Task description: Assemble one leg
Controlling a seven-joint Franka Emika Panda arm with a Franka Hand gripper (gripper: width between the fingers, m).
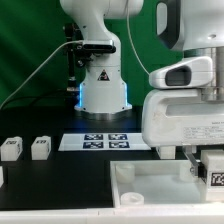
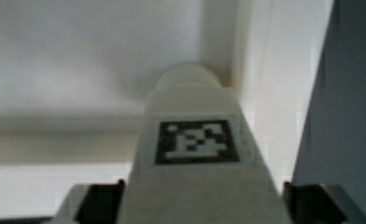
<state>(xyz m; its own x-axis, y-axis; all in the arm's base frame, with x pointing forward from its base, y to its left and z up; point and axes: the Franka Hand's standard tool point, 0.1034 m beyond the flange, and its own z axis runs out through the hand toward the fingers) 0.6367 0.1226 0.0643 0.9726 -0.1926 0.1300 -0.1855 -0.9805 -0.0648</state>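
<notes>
Tagged leg (image 2: 198, 140) fills the wrist view, clamped between the two dark fingertips (image 2: 98, 200) of the pincer (image 2: 198, 200), its tip against the white panel (image 2: 91, 70) where the raised rim meets the floor. Exterior view: pincer (image 1: 205, 165) sits low at the surface's front corner on the exterior view's right, over the panel (image 1: 150, 190), holding the leg (image 1: 218, 177). Two more legs (image 1: 11, 149) (image 1: 41, 148) lie near the black surface's (image 1: 60, 185) edge on the exterior view's left. Marker board (image 1: 100, 141) lies mid-surface before the robot base (image 1: 103, 95).
</notes>
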